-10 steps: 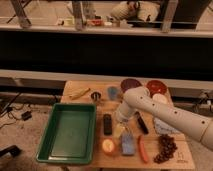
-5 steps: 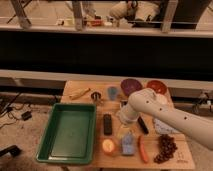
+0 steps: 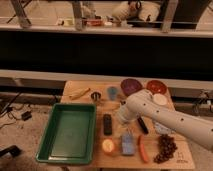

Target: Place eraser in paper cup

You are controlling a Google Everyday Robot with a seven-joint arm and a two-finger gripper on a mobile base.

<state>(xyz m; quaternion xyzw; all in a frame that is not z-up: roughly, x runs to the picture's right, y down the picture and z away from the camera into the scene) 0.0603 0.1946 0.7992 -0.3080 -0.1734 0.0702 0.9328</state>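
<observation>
The eraser [image 3: 107,124] is a small black block lying flat on the wooden table [image 3: 75,86], just right of the green tray. The paper cup [image 3: 160,99] is a small white round cup at the back right, beside the red bowl. My white arm reaches in from the right, and its bulky wrist covers the table's middle. The gripper [image 3: 123,119] hangs below the wrist, a little right of the eraser and well left of the paper cup. It holds nothing that I can see.
A green tray [image 3: 67,132] fills the left side. At the back are a banana [image 3: 80,93], dark metal cup [image 3: 96,96], blue cup [image 3: 113,92], purple bowl [image 3: 131,86] and red bowl [image 3: 156,86]. In front are an orange fruit [image 3: 108,145], blue-grey block [image 3: 127,145], red sausage-like item [image 3: 143,125] and grapes [image 3: 166,147].
The arm's wrist has hardly moved, still covering the table's middle. The eraser and the paper cup have not moved.
</observation>
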